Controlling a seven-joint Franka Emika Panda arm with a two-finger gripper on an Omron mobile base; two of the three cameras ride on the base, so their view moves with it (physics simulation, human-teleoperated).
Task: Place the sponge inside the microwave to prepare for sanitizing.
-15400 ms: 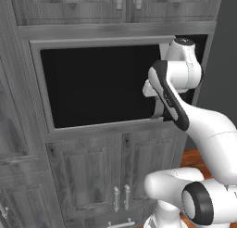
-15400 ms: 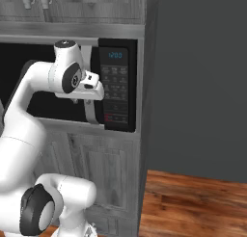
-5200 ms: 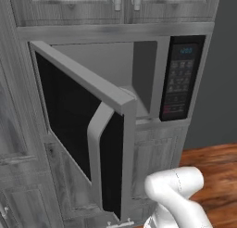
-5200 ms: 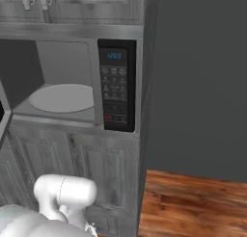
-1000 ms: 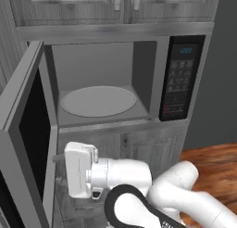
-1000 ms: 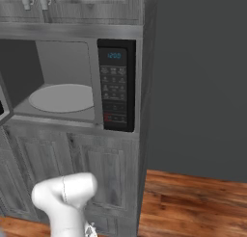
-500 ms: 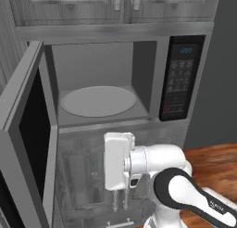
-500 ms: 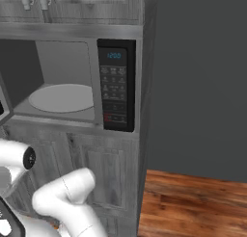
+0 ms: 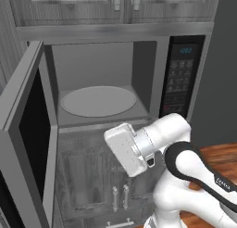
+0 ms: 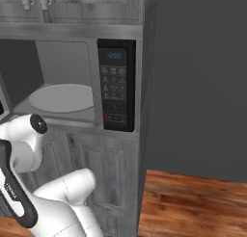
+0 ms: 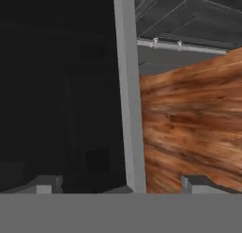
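The tool hangs released and empty, tips apart, below the large grey built-in microwave. Its open cavity and round grey turntable lie above and behind the tool. The green-and-yellow sponge's whereabouts cannot be told.

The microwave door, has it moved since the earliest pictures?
Yes. The microwave door was shut over the cavity; it now stands swung out to the left, exposing the turntable.

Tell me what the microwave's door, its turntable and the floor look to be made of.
Door: dark, glossy glass-like panel in a matte grey frame, probably metal or plastic.
Turntable: plain matte grey disc; material unclear.
Floor: reddish-brown wood planks, visible grain and seams.
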